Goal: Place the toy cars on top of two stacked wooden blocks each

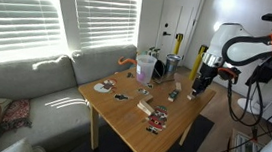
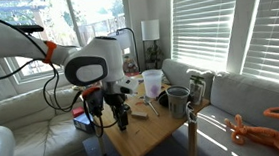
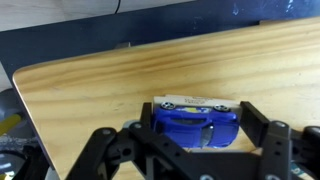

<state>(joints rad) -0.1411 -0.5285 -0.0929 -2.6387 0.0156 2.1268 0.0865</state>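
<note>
Gripper [image 1: 197,89] hovers at the worktop [image 1: 122,120] edge, three o'clock, in an exterior view; wooden blocks are too small to identify. Elsewhere it [image 2: 124,117] hangs low. Wrist view: jaws spread wide around the blue car [image 3: 196,122] at six o'clock, gripping it. Dark car seen.

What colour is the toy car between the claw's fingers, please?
Blue toy car, with a pale top edge; the wrist view shows it best.
</note>
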